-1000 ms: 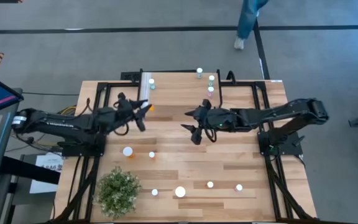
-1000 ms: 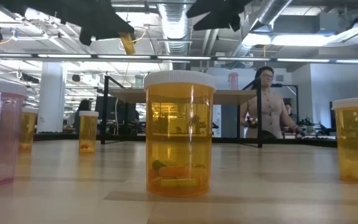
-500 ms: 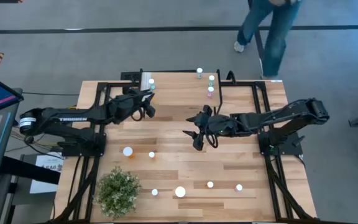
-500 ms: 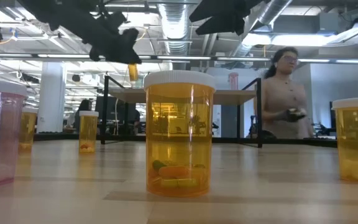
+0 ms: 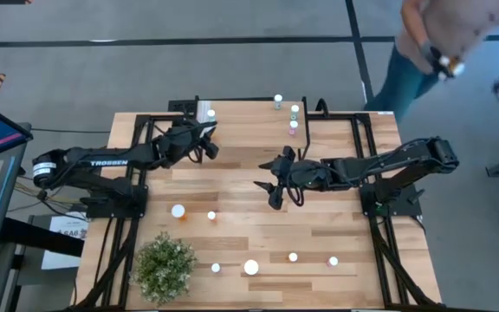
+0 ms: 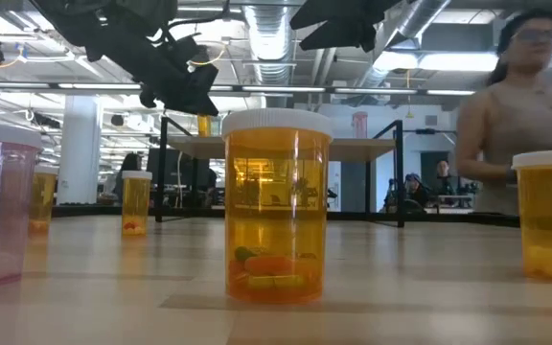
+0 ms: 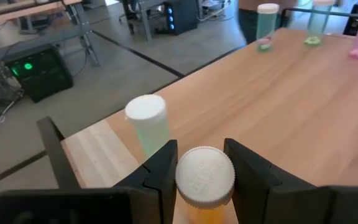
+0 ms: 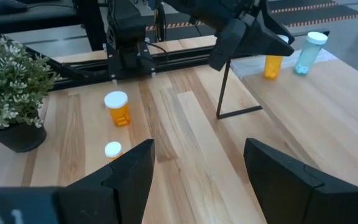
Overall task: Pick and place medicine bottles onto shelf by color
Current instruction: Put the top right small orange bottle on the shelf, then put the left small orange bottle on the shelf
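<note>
My left gripper [image 5: 204, 139] is shut on a small orange medicine bottle [image 7: 205, 176] with a white cap, at the left end of the shelf [image 5: 241, 113]. Just beyond it a teal bottle [image 7: 148, 124] stands on the shelf. More teal and pink bottles [image 5: 294, 111] stand at the shelf's right end. My right gripper [image 5: 275, 186] hangs open above the table's middle, touching nothing. In the low view a big orange bottle [image 6: 276, 206] stands on the table up front. My left gripper pinches the orange bottle just below its white cap [image 7: 207, 213], one finger [image 7: 160, 174] on each side. The fingers come slanting down from the table's near left. The bottle is upright; whether its base rests on the shelf, I cannot tell.
Several bottles stand on the near half of the table, among them an orange one [image 5: 178, 211] and a large one [image 5: 251, 267]. A green plant [image 5: 165, 267] sits at the near left corner. A person [image 5: 440, 52] walks beyond the far right corner.
My left gripper has carried the orange bottle toward the table's far edge and slightly down, to the shelf's left end beside the teal bottle, turning as it went. The person behind the table has walked toward the right.
</note>
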{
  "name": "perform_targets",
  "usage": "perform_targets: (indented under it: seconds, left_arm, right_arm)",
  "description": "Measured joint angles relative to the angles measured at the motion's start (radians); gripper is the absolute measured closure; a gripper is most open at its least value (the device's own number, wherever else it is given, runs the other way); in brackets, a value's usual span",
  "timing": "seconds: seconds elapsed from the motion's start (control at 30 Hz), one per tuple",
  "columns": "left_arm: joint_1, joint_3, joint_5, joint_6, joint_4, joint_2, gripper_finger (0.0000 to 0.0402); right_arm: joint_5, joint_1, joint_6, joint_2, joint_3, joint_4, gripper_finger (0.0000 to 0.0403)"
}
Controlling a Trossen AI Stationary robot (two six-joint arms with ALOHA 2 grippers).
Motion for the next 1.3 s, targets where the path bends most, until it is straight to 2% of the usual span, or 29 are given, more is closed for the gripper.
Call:
perform_targets:
  seconds: [0.17,0.3,0.5,0.8,1.3]
  left_arm:
    - [0.02,0.001,0.041,-0.001,-0.005,-0.001,0.0301]
    - [0.02,0.001,0.06,-0.008,-0.009,-0.001,0.028]
    - [0.02,-0.001,0.061,-0.008,-0.016,0.0,0.0249]
    - [0.02,-0.001,0.059,-0.008,-0.01,-0.007,0.0234]
    - [0.002,-0.001,0.057,-0.011,-0.063,-0.146,0.0181]
  right_arm:
    - [0.0,0.0,0.0,0.0,0.0,0.0,0.0132]
    - [0.0,0.0,0.0,0.0,0.0,0.0,0.0132]
    - [0.0,0.0,0.0,0.0,0.0,0.0,0.0132]
    - [0.0,0.0,0.001,0.0,0.0,0.001,0.0132]
    - [0.0,0.0,0.001,0.0,0.0,0.001,0.0132]
